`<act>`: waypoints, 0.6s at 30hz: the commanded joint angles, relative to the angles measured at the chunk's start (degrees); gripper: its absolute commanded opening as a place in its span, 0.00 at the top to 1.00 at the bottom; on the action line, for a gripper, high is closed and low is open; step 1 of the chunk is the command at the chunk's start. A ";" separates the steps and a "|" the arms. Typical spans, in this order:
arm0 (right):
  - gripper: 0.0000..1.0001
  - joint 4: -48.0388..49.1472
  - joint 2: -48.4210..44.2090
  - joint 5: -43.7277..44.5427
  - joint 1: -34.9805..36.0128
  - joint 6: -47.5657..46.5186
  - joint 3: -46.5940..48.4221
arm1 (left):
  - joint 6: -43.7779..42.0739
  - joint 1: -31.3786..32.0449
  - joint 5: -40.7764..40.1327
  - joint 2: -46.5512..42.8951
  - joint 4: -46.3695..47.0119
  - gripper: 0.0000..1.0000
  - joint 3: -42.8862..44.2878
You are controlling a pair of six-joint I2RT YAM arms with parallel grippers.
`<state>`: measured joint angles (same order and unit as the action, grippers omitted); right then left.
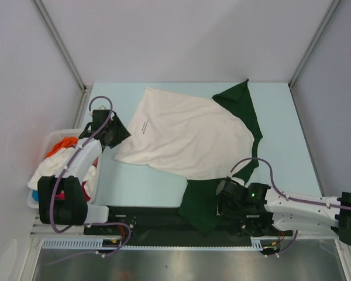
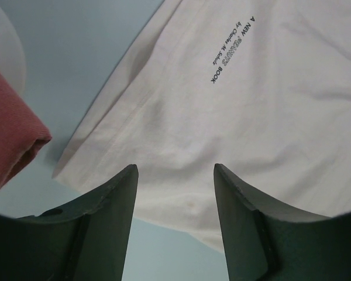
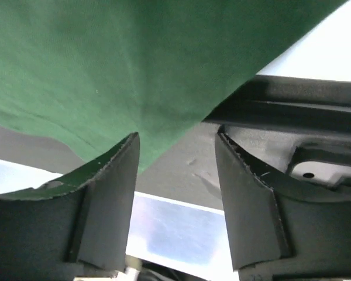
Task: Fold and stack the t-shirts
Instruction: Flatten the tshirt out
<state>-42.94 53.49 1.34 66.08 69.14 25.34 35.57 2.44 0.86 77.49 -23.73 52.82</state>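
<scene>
Pale blue bench (image 1: 134, 187), grey-white walls (image 1: 181, 35) on three sides.

Cream-white t-shirt (image 1: 187, 132) lies spread flat and skewed across the middle of the bench. Small dark print (image 2: 232, 50) faces up near its left side. One dark green sleeve (image 1: 240, 99) points to the far right corner. The other green sleeve (image 1: 200, 205) drapes over the near edge onto the black rail (image 1: 152, 216).

Left arm (image 1: 76, 164): rises from its base, elbow bent, forearm angled forward and right. Left end effector (image 1: 120, 133) sits at the shirt's left edge, tips toward the cloth. Wrist view: fingers (image 2: 120, 199) spread, left end effector (image 2: 174, 170) over the cream hem and corner, nothing pinched between them. The tips do not touch the cloth. Red cloth (image 2: 6, 134) shows at the left edge of that view.

Right arm (image 1: 304, 205): stretched low along the near edge, pointing left. Right end effector (image 1: 222, 202) is at the draped sleeve. Wrist view: fingers (image 3: 111, 193) spread, right end effector (image 3: 176, 137) with the sleeve's green edge (image 3: 134, 76) hanging just ahead of the gap, not clamped.

White basket (image 1: 48, 139) off the bench's left side holds bundled t-shirts (image 1: 61, 153): orange, white, red, a bit of blue.
</scene>
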 commanded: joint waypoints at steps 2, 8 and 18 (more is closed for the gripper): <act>0.42 -2.50 -3.04 6.46 0.71 8.63 -2.76 | 0.11 -0.33 2.04 -2.70 0.87 0.41 -0.70; 0.48 -5.39 -7.96 11.30 -2.18 12.59 -2.67 | -1.03 -0.33 1.42 -3.66 0.52 0.44 -1.14; 0.61 -4.70 -8.50 12.54 -7.55 11.45 -4.16 | -0.59 -0.41 2.21 -4.19 0.61 0.46 -1.49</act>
<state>-47.31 44.62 11.42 59.11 80.03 21.61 35.51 2.42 2.20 75.37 -23.73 51.44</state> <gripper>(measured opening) 0.426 0.545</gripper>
